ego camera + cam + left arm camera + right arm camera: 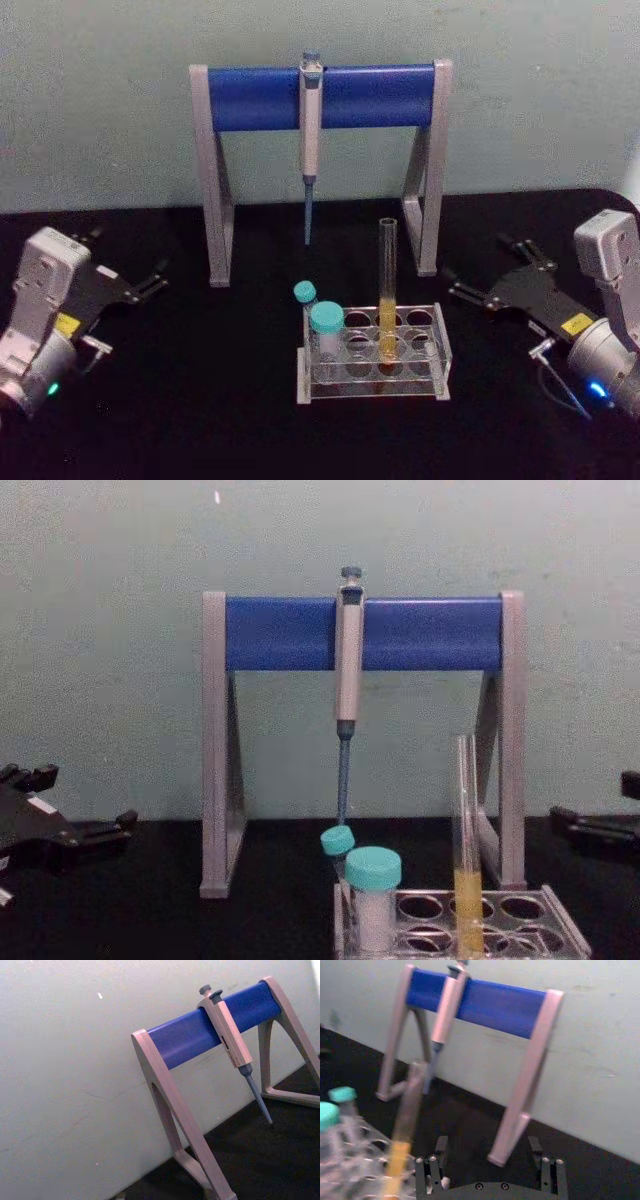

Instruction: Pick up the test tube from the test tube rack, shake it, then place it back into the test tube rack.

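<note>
While the test tube (387,285) is seen standing upright in a hole near the middle of the test tube rack (437,368), with yellow liquid in its lower part, it is touched by neither arm. The right gripper (489,268) is positioned above the black table (200,400) to the right of the rack, well apart from it, its fingers spread wide with nothing between them. The left gripper (128,254) is parked at the left side, likewise spread and empty. Two teal-capped tubes (326,318) are seated at the rack's left end. Behind the rack, a pipette (311,120) is hung on the blue-barred stand (260,97).
</note>
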Tool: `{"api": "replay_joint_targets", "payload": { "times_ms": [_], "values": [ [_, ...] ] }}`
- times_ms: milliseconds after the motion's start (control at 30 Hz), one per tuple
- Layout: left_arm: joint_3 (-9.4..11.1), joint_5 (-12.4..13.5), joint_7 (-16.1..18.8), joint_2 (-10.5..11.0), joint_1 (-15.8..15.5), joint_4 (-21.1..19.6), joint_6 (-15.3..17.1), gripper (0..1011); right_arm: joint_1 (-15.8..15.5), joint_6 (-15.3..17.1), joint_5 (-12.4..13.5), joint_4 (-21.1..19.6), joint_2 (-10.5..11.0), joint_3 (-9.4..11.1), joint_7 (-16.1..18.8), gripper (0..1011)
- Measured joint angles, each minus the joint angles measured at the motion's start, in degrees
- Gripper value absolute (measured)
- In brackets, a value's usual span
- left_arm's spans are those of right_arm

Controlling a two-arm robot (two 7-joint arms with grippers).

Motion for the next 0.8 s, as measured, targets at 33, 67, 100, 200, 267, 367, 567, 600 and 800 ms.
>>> {"api": "replay_joint_targets", "payload": {
  "times_ms": [33,67,100,200,267,367,567,600,800],
  "values": [
    [0.0,0.0,0.0,0.0,0.0,0.0,0.0,1010,-0.2,0.7,1.3,-0.7,0.0,0.2,1.4,1000],
    [0.0,0.0,0.0,0.0,0.0,0.0,0.0,1010,-0.4,1.1,1.9,-1.0,0.1,0.4,2.2,1000],
    [0.0,0.0,0.0,0.0,0.0,0.0,0.0,1010,-0.6,2.0,3.5,-1.6,0.1,0.7,3.8,1000],
    [0.0,0.0,0.0,0.0,0.0,0.0,0.0,1009,-0.8,3.5,5.5,-2.4,0.3,0.9,6.4,1000],
    [0.0,0.0,0.0,0.0,0.0,0.0,0.0,1010,-0.8,4.4,6.7,-2.8,0.4,1.1,8.0,1000],
    [0.0,0.0,0.0,0.0,0.0,0.0,0.0,1009,-0.8,6.5,9.0,-3.5,0.5,1.3,11.5,1000],
    [0.0,0.0,0.0,0.0,0.0,0.0,0.0,1010,0.5,9.1,10.1,-3.1,-0.2,1.0,14.8,1000],
    [0.0,0.0,0.0,0.0,0.0,0.0,0.0,1009,0.5,9.1,10.1,-3.1,-0.2,1.0,14.8,1000],
    [0.0,0.0,0.0,0.0,0.0,0.0,0.0,1010,3.6,11.7,10.1,-0.4,-2.2,-0.4,16.2,1000]
  ]
}}
